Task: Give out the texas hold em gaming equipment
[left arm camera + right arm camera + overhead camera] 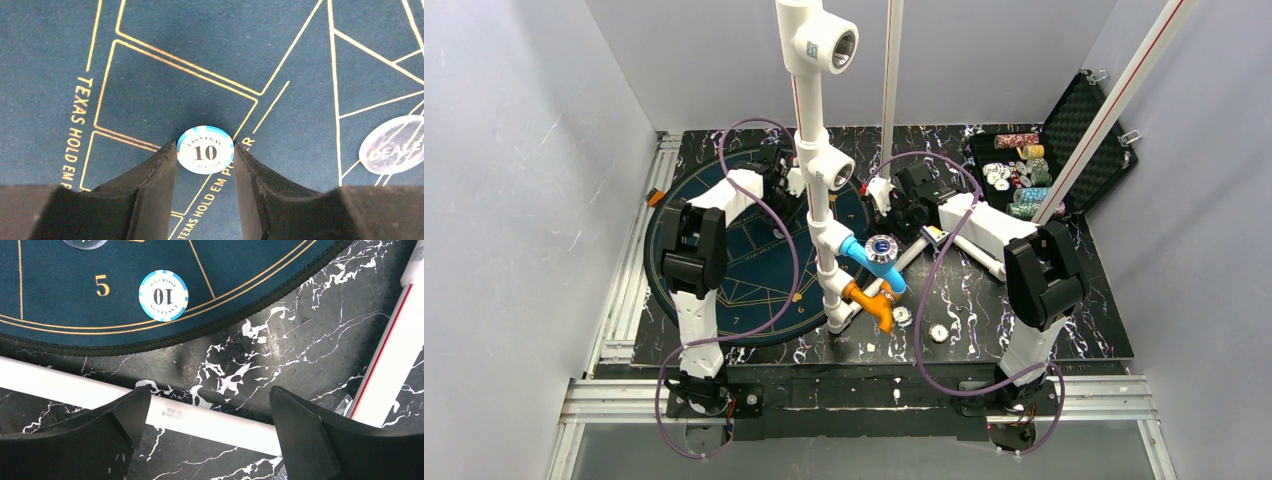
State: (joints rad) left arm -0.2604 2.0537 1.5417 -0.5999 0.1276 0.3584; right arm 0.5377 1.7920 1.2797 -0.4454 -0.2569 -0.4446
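Pale grey walls (514, 150) around a black marbled tabletop (1074, 320)

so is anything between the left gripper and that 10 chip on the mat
Nothing visible. The 10 chip sits right between the fingers of the left gripper, and both touch its rim, with only the blue mat behind it. The dealer button lies off to the right, well apart.
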